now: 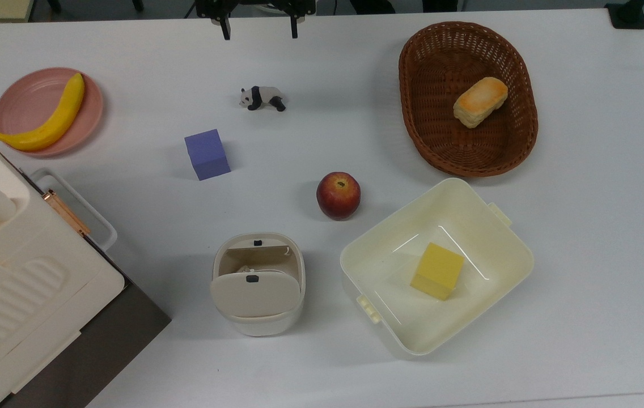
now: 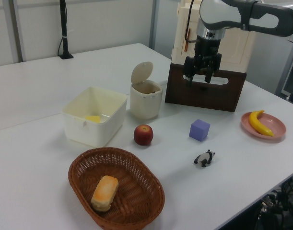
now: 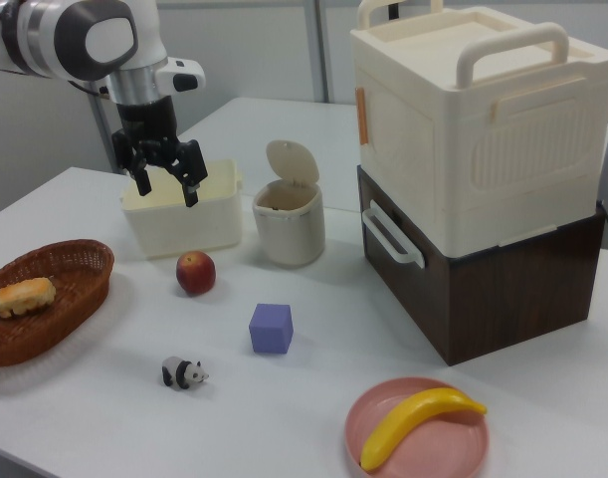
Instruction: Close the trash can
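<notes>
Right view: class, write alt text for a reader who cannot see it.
A small off-white trash can stands on a white table with its lid raised, and the robot's open gripper hangs in the air at the right view's left of it. Nearby lie an apple, a purple cube and a toy panda.

I'm looking at a lab bench setup: a robot arm (image 3: 95,40) is hanging over a white table (image 1: 583,226) that is holding toy props, a panda figure (image 1: 262,98) and a purple block (image 1: 207,154), with plain partition walls (image 2: 103,21) standing behind.
</notes>
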Action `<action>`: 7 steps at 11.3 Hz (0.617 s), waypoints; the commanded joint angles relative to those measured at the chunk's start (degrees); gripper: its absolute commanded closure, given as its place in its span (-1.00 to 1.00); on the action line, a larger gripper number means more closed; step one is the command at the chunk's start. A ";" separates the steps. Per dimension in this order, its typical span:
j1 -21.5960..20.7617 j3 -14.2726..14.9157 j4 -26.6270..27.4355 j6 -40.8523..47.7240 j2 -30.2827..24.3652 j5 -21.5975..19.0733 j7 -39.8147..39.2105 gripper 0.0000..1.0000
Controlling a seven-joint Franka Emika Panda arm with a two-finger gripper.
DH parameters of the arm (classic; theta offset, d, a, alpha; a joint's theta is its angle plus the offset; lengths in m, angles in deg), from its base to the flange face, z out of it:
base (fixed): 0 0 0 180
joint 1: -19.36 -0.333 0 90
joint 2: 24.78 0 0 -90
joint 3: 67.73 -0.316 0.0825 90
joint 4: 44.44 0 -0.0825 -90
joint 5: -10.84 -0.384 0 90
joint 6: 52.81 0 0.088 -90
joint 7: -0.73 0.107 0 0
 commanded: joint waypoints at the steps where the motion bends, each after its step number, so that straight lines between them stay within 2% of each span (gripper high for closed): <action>1: -0.28 0.79 0.73 -1.75 -0.75 -0.75 -1.79 -1.00; 7: -0.63 0.79 0.38 -4.74 -0.40 -1.01 -1.00 -1.00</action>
